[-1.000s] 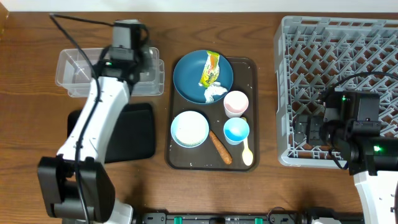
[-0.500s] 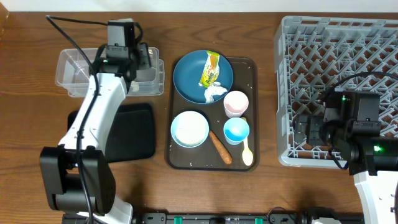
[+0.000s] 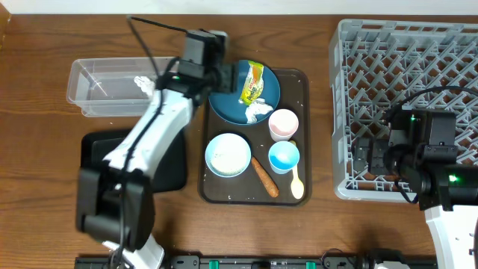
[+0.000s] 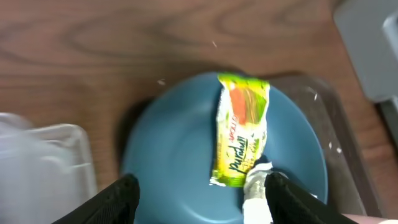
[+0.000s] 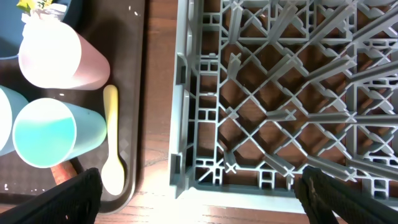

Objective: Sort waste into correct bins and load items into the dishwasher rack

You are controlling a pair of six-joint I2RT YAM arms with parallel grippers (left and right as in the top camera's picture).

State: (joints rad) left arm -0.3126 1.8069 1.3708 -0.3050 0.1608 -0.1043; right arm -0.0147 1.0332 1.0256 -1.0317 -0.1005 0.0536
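My left gripper (image 3: 224,76) hangs open and empty over the left part of the dark blue plate (image 3: 231,97). On the plate lie a yellow-green wrapper (image 3: 254,82) and a crumpled tissue (image 3: 259,110). In the left wrist view the wrapper (image 4: 241,130) and the tissue (image 4: 258,196) sit between my fingertips (image 4: 118,199), just ahead of them. Another tissue (image 3: 142,81) lies in the clear tub (image 3: 97,90). The right gripper (image 5: 199,193) is wide open over the front left edge of the grey rack (image 5: 286,93), holding nothing.
The brown serving tray (image 3: 302,82) also carries a white bowl (image 3: 228,155), a pink cup (image 3: 283,124), a light-blue cup (image 3: 284,157), a pale yellow spoon (image 3: 296,181) and an orange-brown food stick (image 3: 264,177). The black tray (image 3: 168,161) lies under my left arm.
My left gripper opened over the clear tub, where a tissue now lies, then swung right to the blue plate. The right arm has not moved.
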